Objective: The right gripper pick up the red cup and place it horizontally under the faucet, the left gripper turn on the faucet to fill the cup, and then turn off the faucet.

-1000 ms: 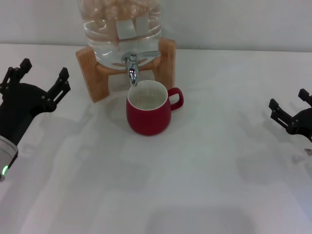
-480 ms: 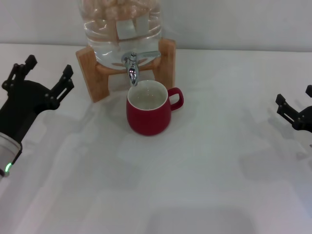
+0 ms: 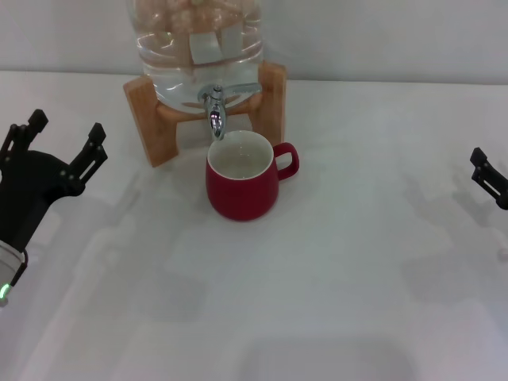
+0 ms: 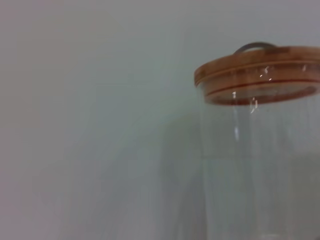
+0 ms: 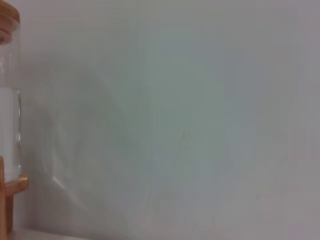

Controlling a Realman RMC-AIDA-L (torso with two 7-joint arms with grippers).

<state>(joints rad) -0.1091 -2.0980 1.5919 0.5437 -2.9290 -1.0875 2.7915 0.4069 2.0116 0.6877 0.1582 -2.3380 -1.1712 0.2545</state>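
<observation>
From the head view, the red cup (image 3: 242,185) stands upright on the counter (image 3: 333,286) directly under the faucet (image 3: 214,111). The left gripper (image 3: 54,141), fingers spread and empty, hovers well left. Only a tip of the right gripper (image 3: 490,178) shows; whether it is spread is unclear. Both wrist views show the jar's wooden lid (image 4: 257,75).

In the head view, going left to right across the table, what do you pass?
Left pincer → wooden stand → red cup → right pincer, at the picture's right edge.
</observation>
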